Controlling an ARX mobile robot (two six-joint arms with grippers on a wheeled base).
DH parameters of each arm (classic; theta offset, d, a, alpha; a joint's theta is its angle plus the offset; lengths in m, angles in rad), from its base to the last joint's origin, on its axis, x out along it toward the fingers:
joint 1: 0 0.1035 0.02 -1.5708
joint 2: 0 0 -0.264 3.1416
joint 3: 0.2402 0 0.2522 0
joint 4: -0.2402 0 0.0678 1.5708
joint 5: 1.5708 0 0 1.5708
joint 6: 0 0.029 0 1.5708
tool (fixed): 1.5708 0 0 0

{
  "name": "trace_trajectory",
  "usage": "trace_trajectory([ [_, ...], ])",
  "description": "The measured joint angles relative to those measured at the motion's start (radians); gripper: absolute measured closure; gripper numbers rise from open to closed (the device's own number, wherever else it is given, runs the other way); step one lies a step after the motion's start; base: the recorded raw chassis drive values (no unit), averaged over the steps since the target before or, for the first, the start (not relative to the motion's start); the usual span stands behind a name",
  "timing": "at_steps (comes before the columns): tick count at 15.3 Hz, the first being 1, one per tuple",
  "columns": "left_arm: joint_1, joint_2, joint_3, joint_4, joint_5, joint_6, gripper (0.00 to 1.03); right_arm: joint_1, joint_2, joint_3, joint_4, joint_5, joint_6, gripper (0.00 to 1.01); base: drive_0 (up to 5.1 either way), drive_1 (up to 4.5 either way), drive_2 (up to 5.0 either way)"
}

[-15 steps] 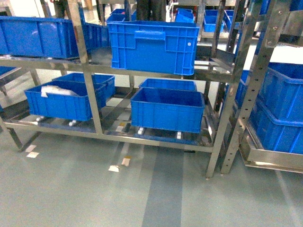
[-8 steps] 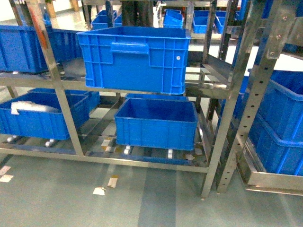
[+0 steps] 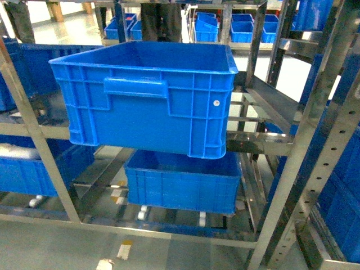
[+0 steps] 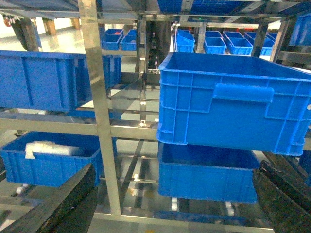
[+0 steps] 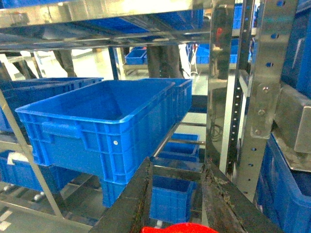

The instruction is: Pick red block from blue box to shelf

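Note:
The red block (image 5: 177, 228) shows only as a red sliver at the bottom edge of the right wrist view, between the two dark fingers of my right gripper (image 5: 179, 166), which is shut on it. My left gripper (image 4: 175, 170) hangs open with its fingers (image 4: 63, 204) far apart and nothing between them. Both face the silvery shelf (image 3: 34, 146), whose perforated upright (image 5: 265, 97) stands just right of the right gripper. A shelf post (image 4: 99, 121) is in front of the left one. The blue box is in view. Neither gripper appears in the head view.
A bright blue ribbed crate (image 3: 149, 95) sits on the middle tier, seen too as the crate (image 5: 104, 126) and the crate (image 4: 233, 97). Another crate (image 3: 180, 180) rests on the bottom tier. A crate with white material (image 4: 48, 158) is at the lower left. More crates stand behind and to the right.
The head camera has come much closer to the shelf. The middle-tier crate now fills the centre of the view and the floor has nearly dropped out of sight.

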Motion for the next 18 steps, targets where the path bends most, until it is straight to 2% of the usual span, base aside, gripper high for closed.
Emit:
trace_trajectory([
  [11, 0.000, 0.000, 0.000, -0.002, 0.000, 0.000, 0.05, 0.000, 0.000, -0.002, -0.002, 0.000, 0.000, 0.75, -0.1, 4.10, -4.3],
  [18, 0.000, 0.000, 0.000, -0.002, 0.000, 0.000, 0.05, 0.000, 0.000, -0.002, -0.003, 0.000, 0.000, 0.75, 0.0, 0.00, 0.0],
])
